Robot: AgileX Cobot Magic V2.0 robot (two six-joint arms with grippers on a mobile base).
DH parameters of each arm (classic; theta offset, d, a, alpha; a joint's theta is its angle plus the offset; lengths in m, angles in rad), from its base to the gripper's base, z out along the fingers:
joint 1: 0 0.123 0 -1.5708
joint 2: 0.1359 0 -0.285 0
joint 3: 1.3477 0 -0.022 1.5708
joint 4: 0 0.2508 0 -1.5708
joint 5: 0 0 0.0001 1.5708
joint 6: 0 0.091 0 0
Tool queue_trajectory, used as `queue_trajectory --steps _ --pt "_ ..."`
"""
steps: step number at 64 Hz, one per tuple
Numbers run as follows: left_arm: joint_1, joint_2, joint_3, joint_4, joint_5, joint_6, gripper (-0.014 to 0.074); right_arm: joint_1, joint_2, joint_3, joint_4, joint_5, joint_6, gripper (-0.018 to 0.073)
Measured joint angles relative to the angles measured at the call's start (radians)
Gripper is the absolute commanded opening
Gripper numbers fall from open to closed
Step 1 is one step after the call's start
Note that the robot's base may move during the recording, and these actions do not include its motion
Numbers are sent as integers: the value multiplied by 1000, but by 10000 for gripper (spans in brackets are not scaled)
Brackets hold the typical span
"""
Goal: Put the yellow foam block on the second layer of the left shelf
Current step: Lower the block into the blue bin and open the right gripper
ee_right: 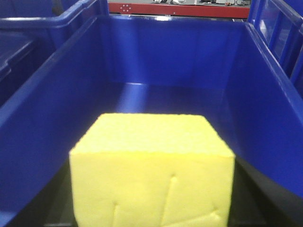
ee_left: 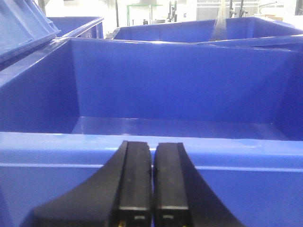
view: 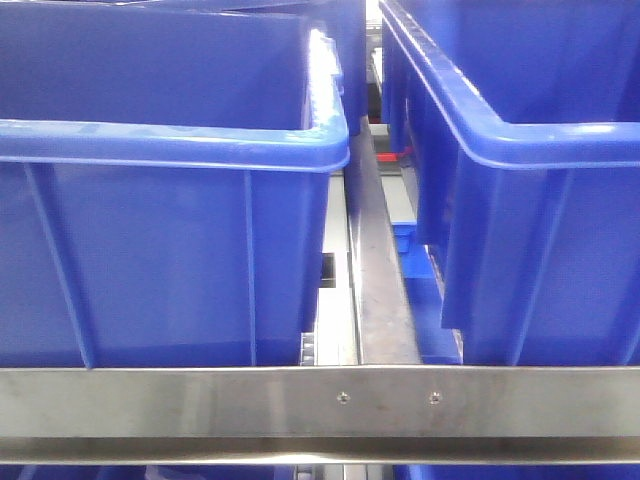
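The right claw (ee_right: 151, 208) pinches the yellow foam block (ee_right: 152, 172) over a blue bin (ee_right: 38, 118). The left claw (ee_left: 153, 189) is pressed together, empty. The block is not on the shelf yet.

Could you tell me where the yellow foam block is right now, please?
It shows only in the right wrist view: the yellow foam block fills the lower centre, between the right hand's dark fingers, over a blue bin.

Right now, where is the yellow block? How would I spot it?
Look in the right wrist view at the big blue bin with tall sloping walls. Just inside its near end sits the yellow foam block, between dark gripper parts. It is the only yellow thing; everything around it is blue.
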Motion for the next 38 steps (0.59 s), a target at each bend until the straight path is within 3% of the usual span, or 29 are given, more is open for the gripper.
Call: queue_trajectory --steps 25,38 --pt "0 0 0 0 0 0 124 0 410 -108 0 -24 0 474" --pt "0 0 0 0 0 0 124 0 535 -108 0 -168 2 475"
